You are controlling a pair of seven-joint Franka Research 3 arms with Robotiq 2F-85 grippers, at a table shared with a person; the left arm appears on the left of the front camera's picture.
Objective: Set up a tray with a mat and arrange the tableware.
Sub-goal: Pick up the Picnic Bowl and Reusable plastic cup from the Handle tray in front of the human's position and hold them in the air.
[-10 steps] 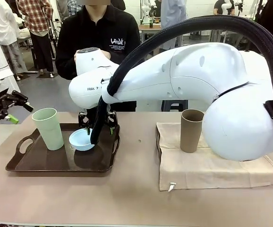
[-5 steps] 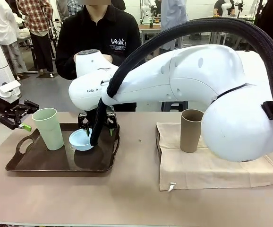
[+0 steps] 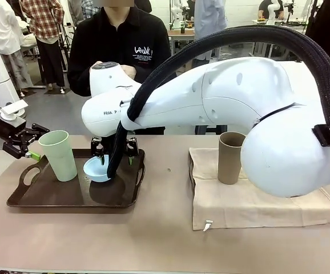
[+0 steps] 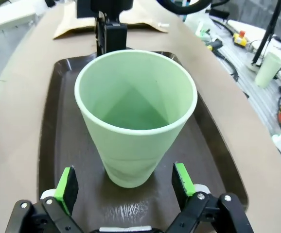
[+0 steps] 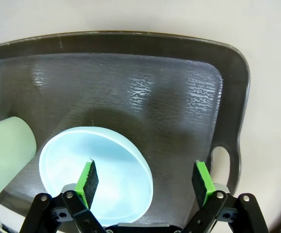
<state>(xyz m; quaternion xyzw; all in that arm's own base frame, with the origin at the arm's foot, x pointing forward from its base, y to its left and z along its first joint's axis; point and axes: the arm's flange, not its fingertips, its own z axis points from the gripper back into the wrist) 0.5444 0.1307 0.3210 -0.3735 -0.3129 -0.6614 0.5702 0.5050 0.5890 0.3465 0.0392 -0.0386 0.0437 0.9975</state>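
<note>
- The light blue bowl (image 3: 98,169) (image 5: 106,165) lies inside the tray (image 3: 45,197) (image 5: 155,97), near the middle of its far half.
- The pale green cup (image 3: 58,155) (image 4: 135,116) stands upright in the tray's left part, mouth up. It is close to the bowl but apart from it.
- The right claw (image 3: 116,161) (image 5: 145,177) hangs over the tray with its jaws spread wide, holding nothing. In the right wrist view one green pad sits over the bowl and the other over bare tray floor, towards a handle slot.
- The left claw (image 3: 38,141) (image 4: 125,180) is at the tray's left end, above the handle and just beside the pale green cup. Its jaws are wide apart. In the left wrist view the pads flank the cup's lower part without pressing on it.
- To the right of the tray, well apart, a beige mat (image 3: 256,205) lies draped over a dark tray-like thing on the worktop (image 3: 153,240).
- The taupe-brown cup (image 3: 231,157) stands upright on the mat's far half, on the side nearer the tray.
- Beyond the tray's far side, a person (image 3: 119,45) in a black top faces the worktop, hands held at chest height.
</note>
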